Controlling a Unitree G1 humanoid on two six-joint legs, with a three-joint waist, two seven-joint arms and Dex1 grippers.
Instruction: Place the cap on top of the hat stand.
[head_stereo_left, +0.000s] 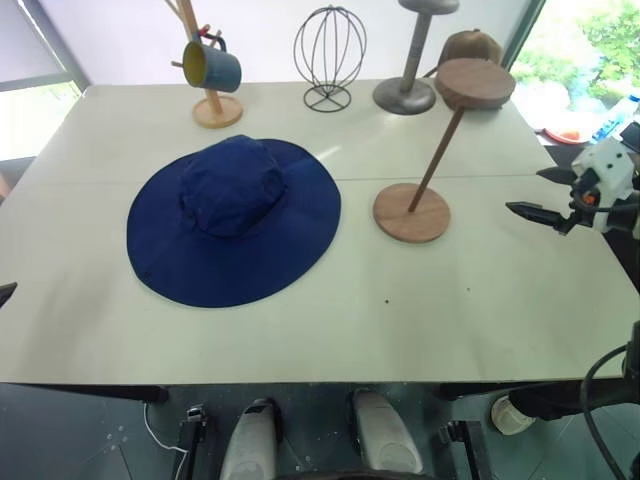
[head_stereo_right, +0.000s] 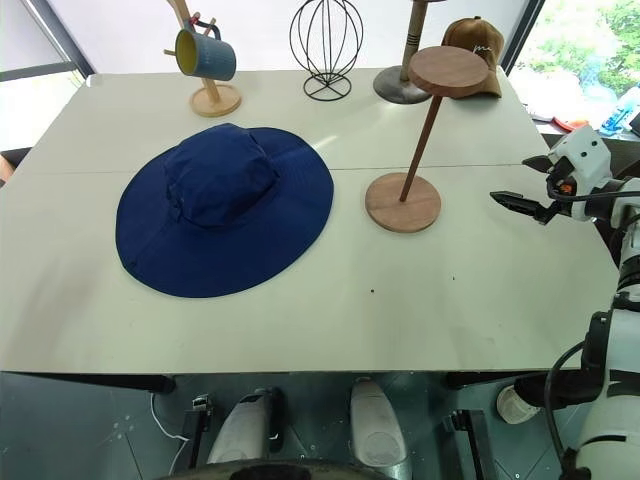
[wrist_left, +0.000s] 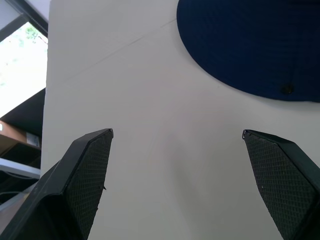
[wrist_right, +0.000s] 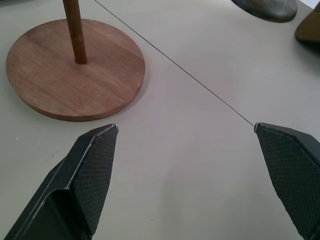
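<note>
One cap (head_stereo_left: 233, 220) lies beside one hat stand (head_stereo_left: 430, 160); both tools (wrist_right: 185, 131) (wrist_left: 177, 132) gape wide, empty.

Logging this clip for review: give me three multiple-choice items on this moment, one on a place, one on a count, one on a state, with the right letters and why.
1. Where does the cap lie?
A. flat on the table, left of the hat stand
B. on the stand's disc
C. in a pincer

2. How many mugs hang on the peg rack?
A. none
B. one
C. three

3. How are the right pincer's fingers?
A. shut on the cap
B. shut, holding nothing
C. open, holding nothing

Answers: 1 A, its brim rests spread on the tabletop; 2 B, a single blue mug hangs there; 3 C, bare table shows between the fingers.
</note>
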